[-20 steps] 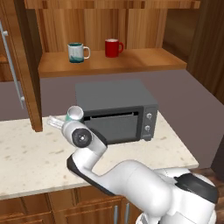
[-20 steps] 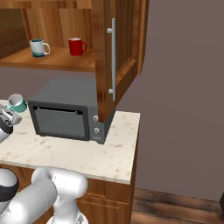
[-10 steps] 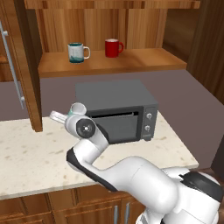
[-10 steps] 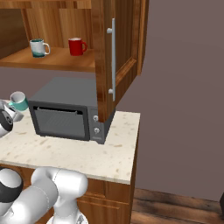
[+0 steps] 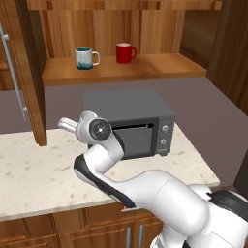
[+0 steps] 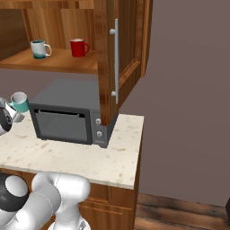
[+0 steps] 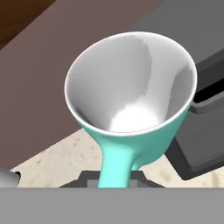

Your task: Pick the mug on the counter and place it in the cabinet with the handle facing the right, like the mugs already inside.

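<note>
- The mint-turquoise mug (image 6: 19, 101) sits raised off the beige counter (image 5: 34, 169) at the gripper (image 7: 114, 177), with open air under it and above it.
- Just beside the gripper stands a dark toaster oven (image 5: 131, 121), blocking any sideways pass at that height; its flat top is bare.
- Straight above the oven, the cabinet shelf (image 5: 160, 68) lies open at the front.
- On the shelf, the white teal-patterned mug (image 5: 85, 58) and the red mug (image 5: 125, 53) stand well apart from each other; bare wood stretches beyond the red one.
- The open cabinet door (image 5: 22, 72) hangs close beside the gripper, opposite the oven, its edge ending well above the counter.
</note>
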